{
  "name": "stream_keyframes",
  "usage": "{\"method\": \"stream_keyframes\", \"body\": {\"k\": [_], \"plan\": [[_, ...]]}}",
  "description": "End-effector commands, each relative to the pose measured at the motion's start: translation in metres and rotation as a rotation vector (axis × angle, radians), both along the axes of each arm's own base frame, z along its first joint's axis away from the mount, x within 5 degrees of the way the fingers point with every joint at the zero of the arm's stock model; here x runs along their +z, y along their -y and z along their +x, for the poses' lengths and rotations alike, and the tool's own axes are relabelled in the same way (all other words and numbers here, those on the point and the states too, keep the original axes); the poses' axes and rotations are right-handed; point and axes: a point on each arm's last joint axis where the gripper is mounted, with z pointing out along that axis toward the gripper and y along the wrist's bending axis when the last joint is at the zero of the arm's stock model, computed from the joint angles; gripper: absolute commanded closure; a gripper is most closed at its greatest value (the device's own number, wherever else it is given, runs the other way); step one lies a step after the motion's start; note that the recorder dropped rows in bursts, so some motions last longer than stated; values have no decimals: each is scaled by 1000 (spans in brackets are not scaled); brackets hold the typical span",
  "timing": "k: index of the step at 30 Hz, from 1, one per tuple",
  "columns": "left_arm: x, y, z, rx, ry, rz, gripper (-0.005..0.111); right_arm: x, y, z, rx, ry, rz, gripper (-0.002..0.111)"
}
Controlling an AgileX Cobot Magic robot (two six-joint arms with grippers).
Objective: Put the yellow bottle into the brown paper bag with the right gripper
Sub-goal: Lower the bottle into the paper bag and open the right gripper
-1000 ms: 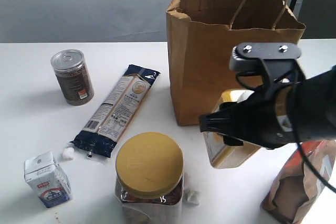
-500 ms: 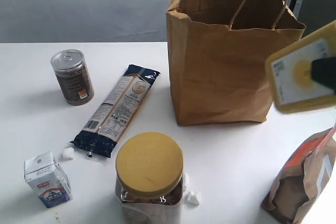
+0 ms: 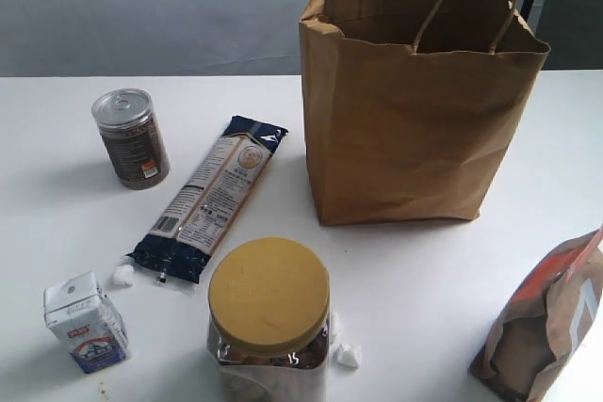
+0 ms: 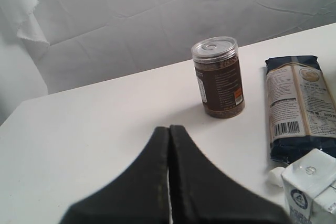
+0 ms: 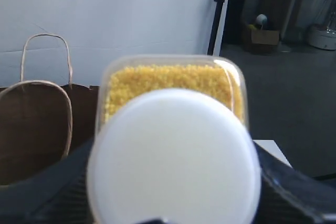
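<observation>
So, the right arm & yellow bottle (image 5: 173,82) have left the exterior view; a sec ago they were at 3 o'clock, beside the brown paper bag (image 3: 405,129). Wrist cam: right gripper (image 5: 173,203) is clamped on the bottle, cap on, full of yellow grains, bag handles beyond. Prob. lifted for the drop, not in yet. Bag at 1 o'clock, mouth open, inside too dark to tell. Left gripper (image 4: 169,171) pressed together, empty. Big jar (image 3: 268,294) at 6 o'clock, lidded, brownish stuff inside.
</observation>
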Motion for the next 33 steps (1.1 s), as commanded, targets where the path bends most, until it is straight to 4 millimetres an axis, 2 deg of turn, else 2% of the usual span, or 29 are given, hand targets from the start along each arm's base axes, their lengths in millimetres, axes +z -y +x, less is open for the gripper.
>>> {"method": "stream_keyframes", "body": {"k": [1,6,9,13,20,28,29,31,32,33], "plan": [[-1,0,0,-3,2,-8,107,26,-20,29,6,86,5,108],[-1,0,0,-3,2,-8,107,49,-36,73,58,57,108,108],[-1,0,0,-3,2,-8,107,52,-48,99,96,30,143,108],[-1,0,0,-3,2,-8,107,54,-67,122,164,-7,173,108],[-1,0,0,-3,2,-8,107,25,-98,147,224,-153,159,108],[-1,0,0,-3,2,-8,107,-9,-116,157,287,-312,103,108],[-1,0,0,-3,2,-8,107,-11,-117,158,296,-321,95,106],[-1,0,0,-3,2,-8,107,-20,-122,160,319,-353,68,94],[-1,0,0,-3,2,-8,107,-23,-124,161,327,-361,56,82],[-1,0,0,-3,2,-8,107,-25,-124,162,325,-367,53,75]]}}
